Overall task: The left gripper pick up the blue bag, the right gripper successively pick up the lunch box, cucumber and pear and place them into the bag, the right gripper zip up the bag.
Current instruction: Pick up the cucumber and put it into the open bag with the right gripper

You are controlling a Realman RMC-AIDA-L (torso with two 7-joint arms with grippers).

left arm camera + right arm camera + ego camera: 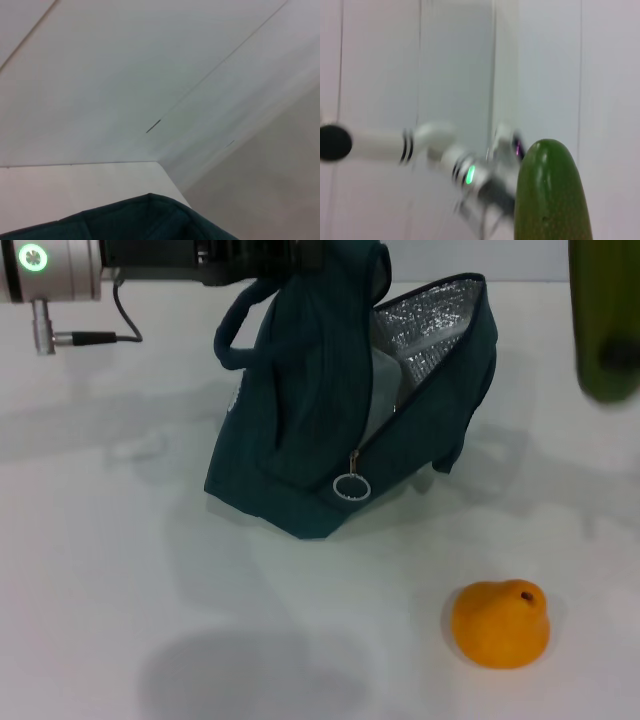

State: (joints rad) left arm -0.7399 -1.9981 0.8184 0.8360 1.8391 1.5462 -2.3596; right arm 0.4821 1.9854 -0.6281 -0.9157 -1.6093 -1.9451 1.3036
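Nearest your head camera, the pear [500, 623] sat on the white surface [120, 570] at about five o'clock, lying alone and well apart from the blue bag [300, 430]. The bag stood near the centre, toward twelve o'clock, its mouth gaping so you could see the silver lining [430, 325], with the zipper's ring pull [352, 487] hanging at its front edge. The left arm reached in from ten o'clock at the top of the frame, and the left claw [262, 258] met the bag's top by the handle [240, 325]; its fingers were hidden, so you could not tell whether they were clamped. In your left wrist view only the bag's dark rim [145, 220] appeared. At two o'clock the cucumber [604, 320] hung in the air, up beside the bag. Your right wrist view showed the cucumber's tip [551, 195] close up, but the right claw itself stayed out of sight.
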